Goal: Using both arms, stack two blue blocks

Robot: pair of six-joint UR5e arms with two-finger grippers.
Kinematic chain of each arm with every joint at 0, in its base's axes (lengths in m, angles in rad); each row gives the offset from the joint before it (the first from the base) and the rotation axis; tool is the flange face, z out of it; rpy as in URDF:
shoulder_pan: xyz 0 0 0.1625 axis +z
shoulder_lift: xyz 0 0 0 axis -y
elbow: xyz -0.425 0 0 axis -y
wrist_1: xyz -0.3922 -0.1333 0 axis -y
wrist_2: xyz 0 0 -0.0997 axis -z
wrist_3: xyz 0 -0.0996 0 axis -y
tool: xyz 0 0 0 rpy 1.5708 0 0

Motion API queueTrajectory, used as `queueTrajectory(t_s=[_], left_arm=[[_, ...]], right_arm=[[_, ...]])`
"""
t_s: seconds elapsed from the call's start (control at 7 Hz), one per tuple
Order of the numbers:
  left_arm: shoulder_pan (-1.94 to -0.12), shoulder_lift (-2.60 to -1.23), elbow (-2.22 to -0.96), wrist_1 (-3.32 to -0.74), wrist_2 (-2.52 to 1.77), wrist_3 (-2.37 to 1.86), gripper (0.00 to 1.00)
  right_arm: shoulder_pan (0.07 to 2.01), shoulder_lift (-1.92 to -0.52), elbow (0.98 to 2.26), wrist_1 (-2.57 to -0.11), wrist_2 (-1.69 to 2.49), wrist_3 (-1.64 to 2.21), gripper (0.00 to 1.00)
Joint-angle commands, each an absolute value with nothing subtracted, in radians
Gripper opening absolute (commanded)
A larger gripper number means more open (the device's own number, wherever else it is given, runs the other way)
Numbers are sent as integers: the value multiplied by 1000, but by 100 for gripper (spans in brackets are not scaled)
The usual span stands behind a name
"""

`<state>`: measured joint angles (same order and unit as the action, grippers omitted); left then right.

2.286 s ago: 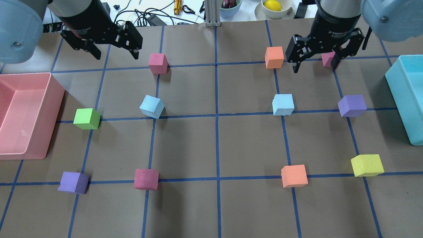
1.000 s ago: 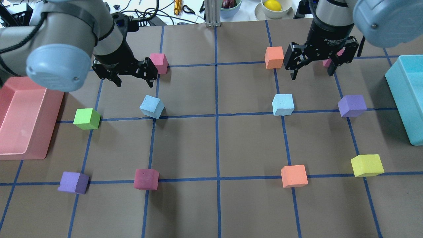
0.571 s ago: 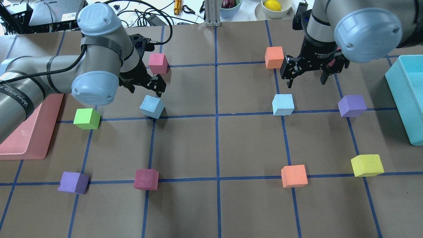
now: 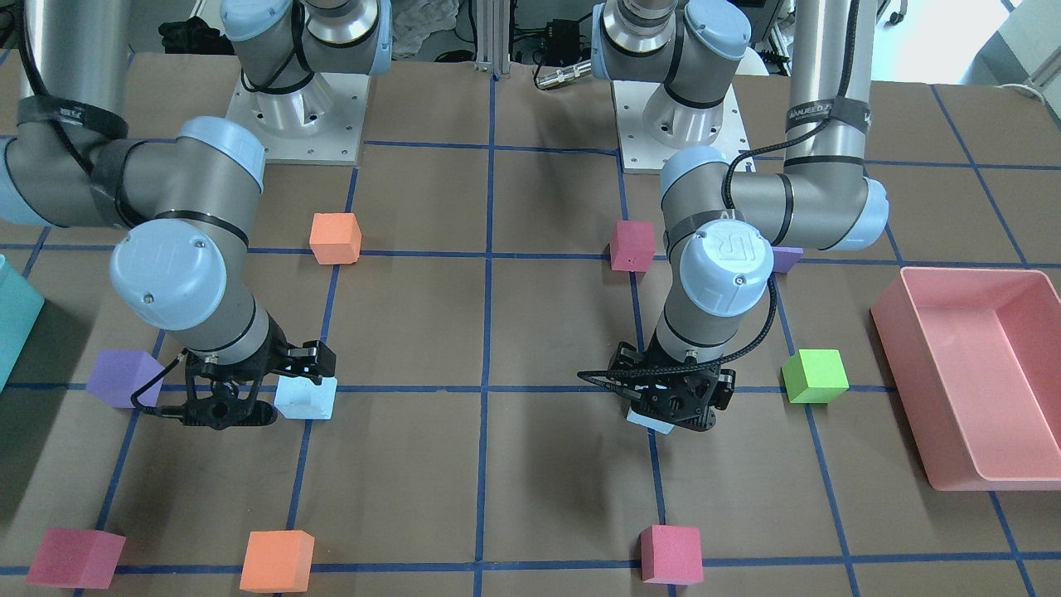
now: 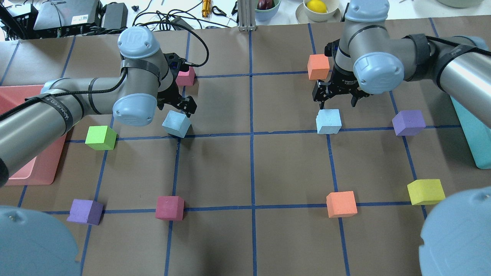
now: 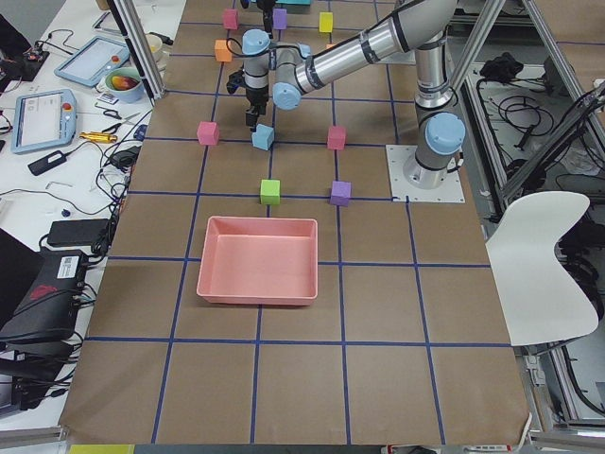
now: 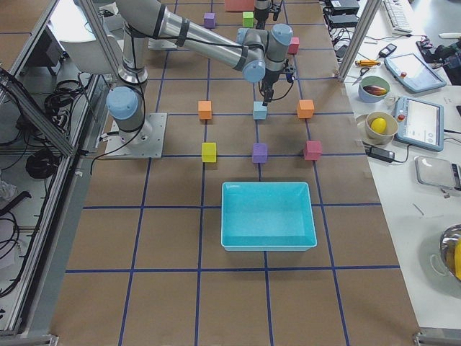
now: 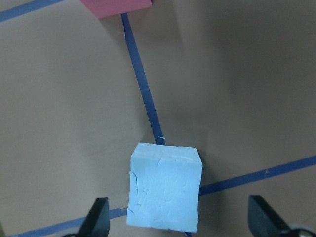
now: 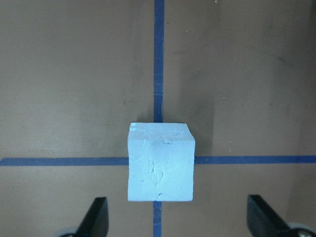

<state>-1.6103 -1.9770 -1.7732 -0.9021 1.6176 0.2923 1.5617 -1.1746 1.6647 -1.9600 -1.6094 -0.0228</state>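
Note:
Two pale blue blocks rest on the brown table. The left blue block lies turned on a tape crossing, and the right blue block lies on another. My left gripper is open and hovers just over the left block, whose near part lies between the fingertips. My right gripper is open and hovers just over the right block, which lies just ahead of its fingertips. In the front-facing view the left gripper hides most of its block. The right gripper appears there beside its block.
A pink cube and a green cube lie near the left block. An orange cube and a purple cube lie near the right block. A pink bin is at far left and a teal bin at far right.
Both arms have come from the table's far edge and lowered over the blue blocks. Both grippers stay open. No block has moved.

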Motion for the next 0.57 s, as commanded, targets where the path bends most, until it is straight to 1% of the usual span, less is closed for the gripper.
queueTrajectory(t_s=[0.0, 0.29, 0.43], left_arm=[[-1605, -1999, -1798, -888, 1621, 359, 100], [-1600, -1997, -1838, -885, 1620, 359, 100], [-1600, -2000, -1844, -885, 1620, 359, 98]], right_arm=[[1562, -1111, 1672, -1994, -1609, -23, 100], [1562, -1082, 1681, -1996, -1609, -21, 100], [1562, -1075, 1687, -2034, -1609, -21, 95]])
